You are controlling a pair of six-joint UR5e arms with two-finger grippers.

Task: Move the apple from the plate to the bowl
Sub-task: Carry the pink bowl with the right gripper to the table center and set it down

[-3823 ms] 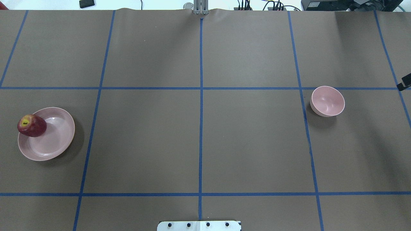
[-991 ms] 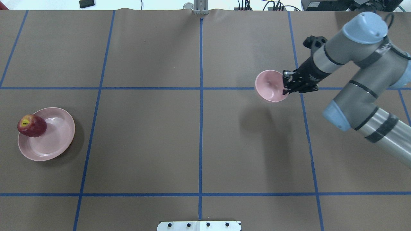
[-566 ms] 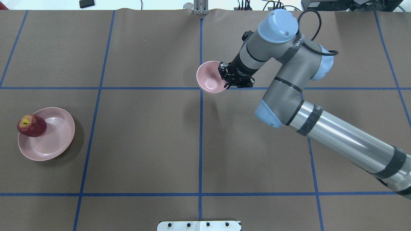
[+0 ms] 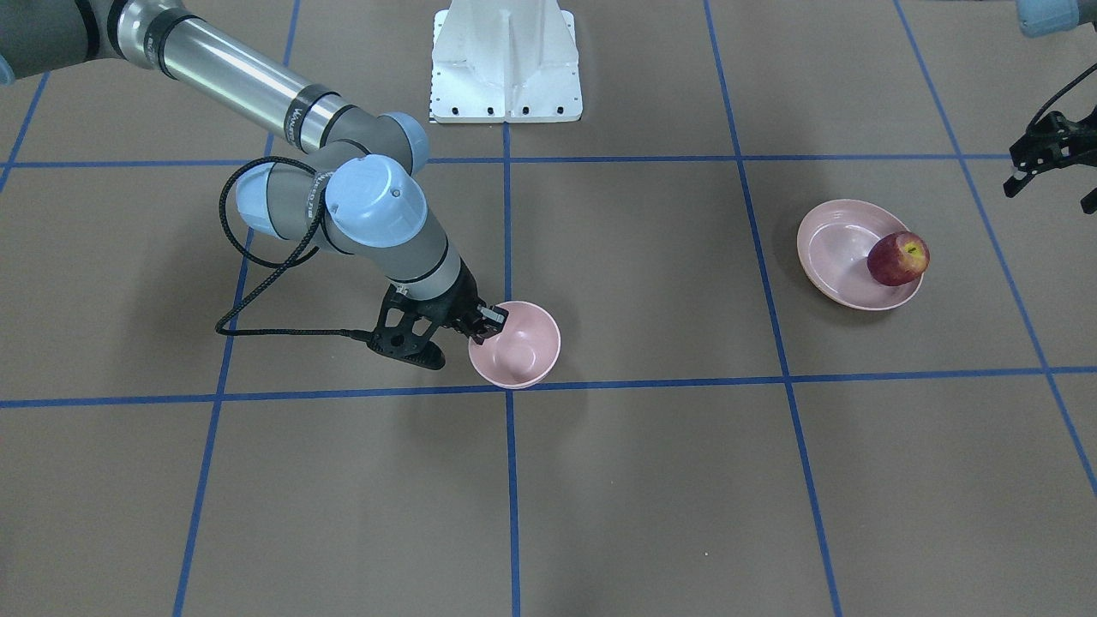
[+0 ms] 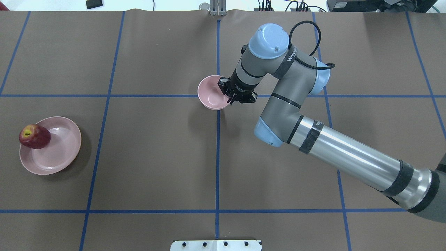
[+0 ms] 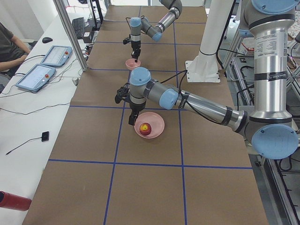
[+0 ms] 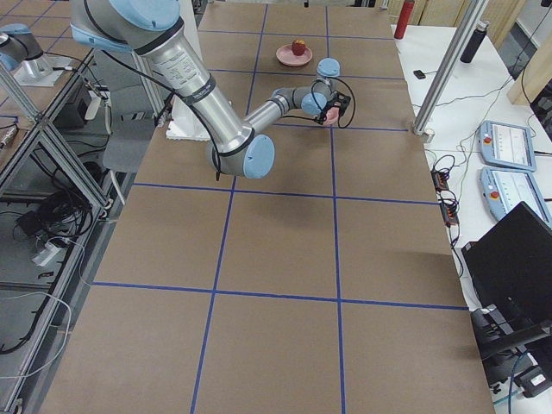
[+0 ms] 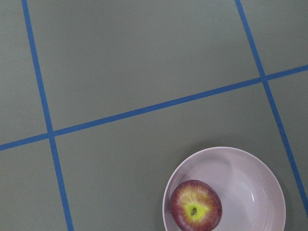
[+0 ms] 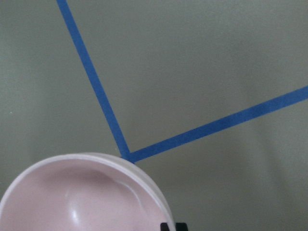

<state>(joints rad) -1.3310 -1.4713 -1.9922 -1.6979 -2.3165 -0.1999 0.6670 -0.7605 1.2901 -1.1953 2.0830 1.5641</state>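
Apple: dark red, with the yellow stem patch facing up, resting in the plate against the rim on the robot's left side, untouched by either hand.

Desk: brown surface divided into rectangles by blue tape lines.

Right arm: reaches from the robot's right across to the middle of the desk, wrist bent downward.

Left arm: the near arm in the exterior left view, extended so that its wrist stands over the desk just beside the plate.

Plate: wide, shallow and pale pink, lying flat on the robot's left part of the desk, well apart from the bowl.

Bowl: small, deep and pale pink, opening upward, at the central crossing of 2 tape lines. Whether its base touches the desk cannot be told.

Right hand: its fingers are pinched closed on the bowl's rim, on the side nearest the arm.

Left hand: its 2 fingers are spread apart and grip nothing. It is near the plate, on the side where the apple sits, and its wrist camera looks down on both.
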